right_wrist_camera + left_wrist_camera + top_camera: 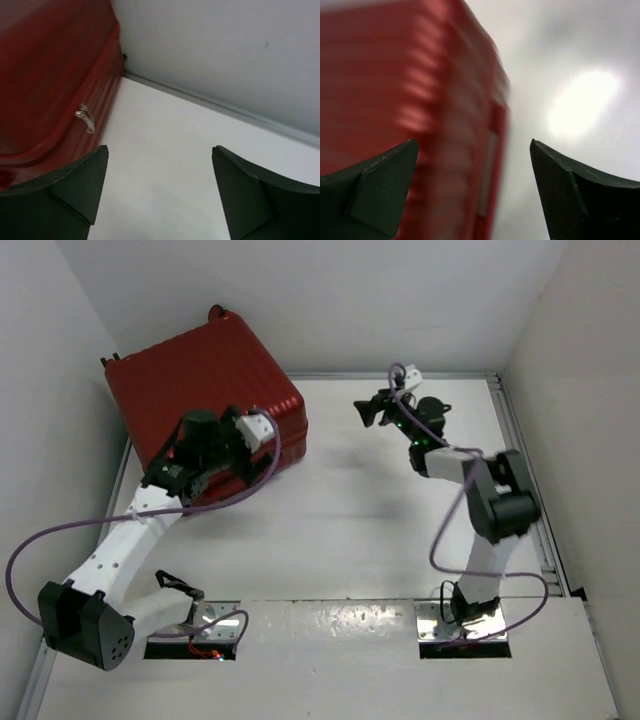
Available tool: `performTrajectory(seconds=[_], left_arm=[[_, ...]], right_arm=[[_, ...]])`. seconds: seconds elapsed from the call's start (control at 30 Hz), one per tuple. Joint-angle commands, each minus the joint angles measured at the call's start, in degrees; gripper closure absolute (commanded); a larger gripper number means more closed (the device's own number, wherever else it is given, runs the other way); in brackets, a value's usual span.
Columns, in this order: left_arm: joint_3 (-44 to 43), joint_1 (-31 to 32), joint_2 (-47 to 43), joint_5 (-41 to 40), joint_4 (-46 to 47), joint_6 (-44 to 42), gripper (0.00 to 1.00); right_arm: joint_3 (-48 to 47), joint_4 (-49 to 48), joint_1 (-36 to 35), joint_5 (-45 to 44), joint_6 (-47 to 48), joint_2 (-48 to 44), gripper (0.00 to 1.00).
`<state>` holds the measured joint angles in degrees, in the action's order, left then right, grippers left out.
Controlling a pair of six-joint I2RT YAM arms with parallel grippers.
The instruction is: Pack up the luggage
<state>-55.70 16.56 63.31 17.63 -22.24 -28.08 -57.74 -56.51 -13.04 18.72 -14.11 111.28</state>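
The luggage (205, 375) is a large red ribbed hard-shell suitcase lying closed at the far left of the table, with small wheels at its far edge. My left gripper (262, 430) hovers at its near right corner. In the left wrist view the gripper (472, 145) is open and empty, with the blurred red shell (395, 80) under its left finger. My right gripper (368, 410) is open and empty over bare table to the right of the case. The right wrist view (160, 147) shows the case's side (45, 75) with a silver zipper pull (85, 118).
White walls close in the table at the left, back and right. A metal rail (525, 470) runs along the table's right edge. Purple cables (60, 535) loop from both arms. White table (340, 530) lies between the case and the arm bases.
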Motion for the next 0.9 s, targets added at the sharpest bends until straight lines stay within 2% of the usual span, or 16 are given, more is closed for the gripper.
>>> performTrajectory(seconds=[0.0,0.07,0.1,0.13,0.27,0.33,0.47,0.53,0.67,0.87], left_arm=[[-11.16,1.19,-0.65,-6.55,9.33,10.13,0.0],[-17.14,2.86,0.84,-6.55,5.82,15.05,0.0],[-18.99,3.48,1.98,-6.55,3.45,16.02,0.0],[-22.92,4.0,3.47,-7.08,-3.27,17.69,0.0],[-23.32,4.71,10.68,-10.84,-14.29,24.36,0.0],[-21.39,4.02,12.01,-13.76,-15.11,26.66,0.0],[-14.02,0.76,8.07,-13.23,-8.2,28.6,0.0],[-13.38,0.76,6.75,-13.23,-6.33,29.21,0.0],[-12.68,0.76,6.21,-17.97,-5.09,32.65,0.0],[-12.15,0.23,5.69,-19.64,-3.95,33.61,0.0]], right_arm=[[6.75,10.21,0.99,3.34,3.47,-15.02,0.14],[8.08,23.42,2.39,3.78,3.48,-19.07,0.0],[7.73,32.77,2.66,3.78,3.47,-24.31,0.0],[7.12,40.35,4.58,6.04,3.82,-25.58,0.0],[8.77,56.14,8.19,8.61,4.87,-35.07,0.0],[10.27,61.59,9.78,8.26,6.01,-41.36,0.0],[14.66,65.91,12.68,6.24,7.52,-49.14,0.0],[15.54,67.32,15.23,5.63,7.69,-52.3,0.0],[15.81,67.5,18.13,5.54,7.6,-54.24,0.0],[15.11,66.79,19.45,6.68,6.9,-54.6,0.0]])
